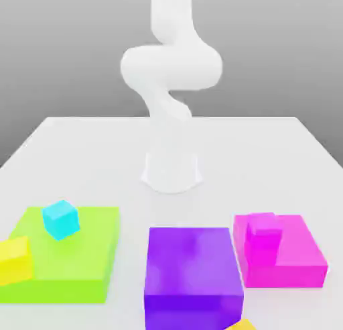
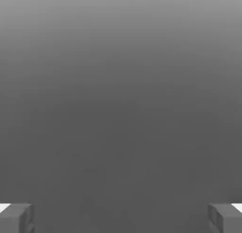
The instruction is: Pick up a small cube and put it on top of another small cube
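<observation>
Orange cube: I see only a corner of it at the exterior view's lower edge, just in front of the purple block, untouched. Pink cube: sits on the flat magenta block, its top bare. I judge nothing of the task is done; approach, grasp, lift and stacking all remain. Gripper: fingers spread wide, nothing between them, facing plain grey. Arm: rises from its base mid-table, well apart from every block. Also on the table, white and flat: green block carrying a cyan cube and a yellow cube. Backdrop: featureless grey.
</observation>
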